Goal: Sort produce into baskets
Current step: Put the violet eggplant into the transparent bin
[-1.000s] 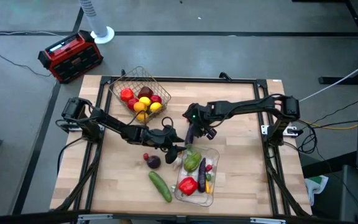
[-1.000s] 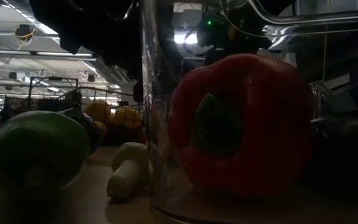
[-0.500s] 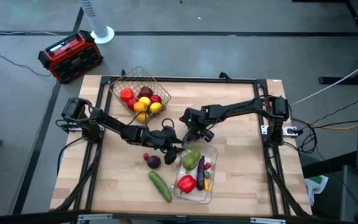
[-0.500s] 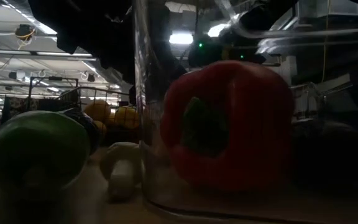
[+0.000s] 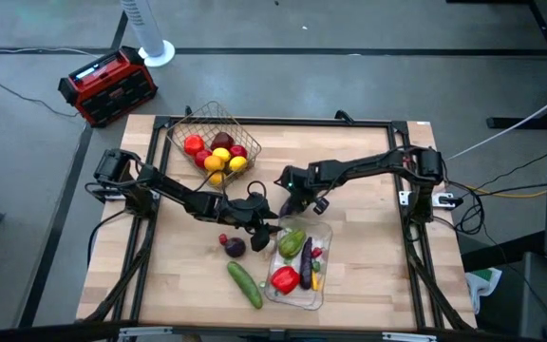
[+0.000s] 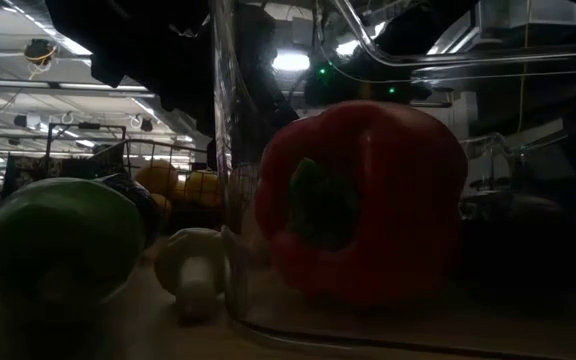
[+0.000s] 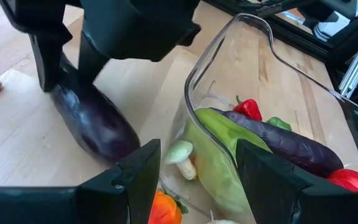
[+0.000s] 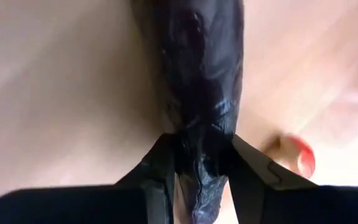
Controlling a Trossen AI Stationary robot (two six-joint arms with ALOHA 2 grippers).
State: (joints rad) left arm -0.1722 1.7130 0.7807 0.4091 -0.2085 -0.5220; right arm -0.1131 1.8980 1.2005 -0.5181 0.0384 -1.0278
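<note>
The right gripper [image 8: 199, 163] jaws are clamping on one end of a dark purple eggplant [image 8: 197, 81], which is extending forward from between them with its far end lying on the counter [image 5: 378, 275]. In the left wrist view that eggplant [image 7: 92, 121] is sitting just beside the outer wall of the clear tray [image 7: 229, 37]. The left gripper [image 7: 194, 180] is hovering at the tray's far left corner, jaws standing apart around nothing. The tray is holding a green squash [image 7: 219, 155], a second eggplant [image 7: 284, 143] and a red pepper [image 6: 363, 200]. A cucumber [image 5: 245, 283] is lying beside the tray; the wire basket [image 5: 190, 122] is holding round fruits.
</note>
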